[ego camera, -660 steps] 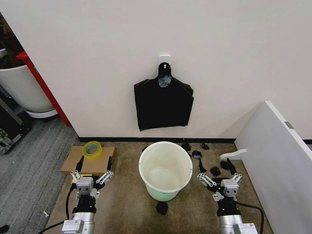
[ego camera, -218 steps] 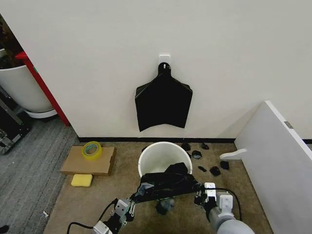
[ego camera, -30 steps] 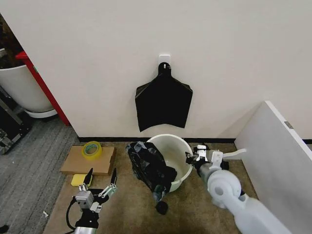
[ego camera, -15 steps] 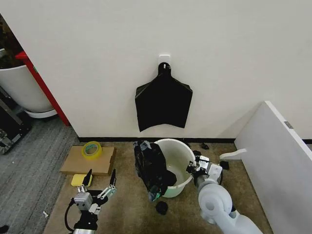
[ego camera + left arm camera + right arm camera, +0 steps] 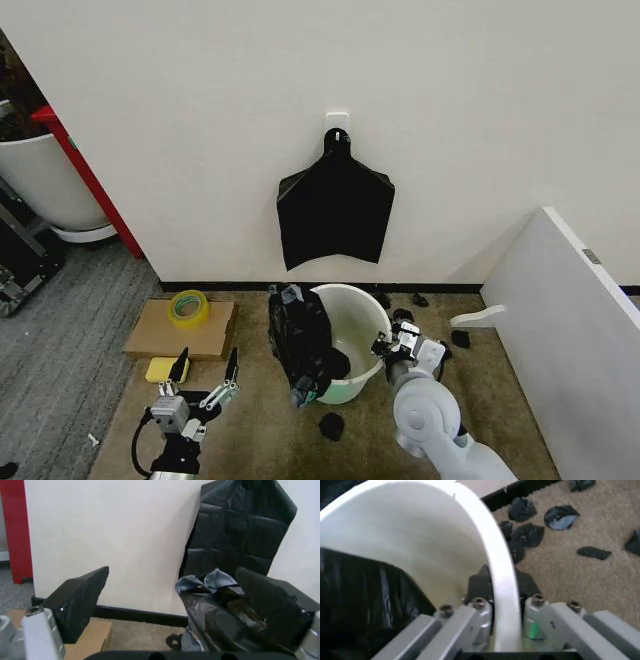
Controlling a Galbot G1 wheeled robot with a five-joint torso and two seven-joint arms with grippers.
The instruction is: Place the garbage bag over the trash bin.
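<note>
From the head view, the trash bin (image 5: 352, 340) stands tilted on the carpet below the wall, the garbage bag (image 5: 303, 340) draped over its left rim, while the left claw (image 5: 204, 368) hovers spread apart high above the floor beside it. The left wrist view shows its pads (image 5: 79, 601) wide apart, the crumpled garbage bag (image 5: 220, 618) beyond them. In the right wrist view, the right claw (image 5: 504, 592) is clamped on the trash bin (image 5: 420, 543) rim, one finger inside and one outside.

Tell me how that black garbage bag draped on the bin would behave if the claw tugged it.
The garbage bag looks thin and crinkled, so it would likely flop and stretch instead of holding shape. Its glossy film may slip between pads. It hangs on one side of the trash bin, so a tug could probably pull it off.
</note>
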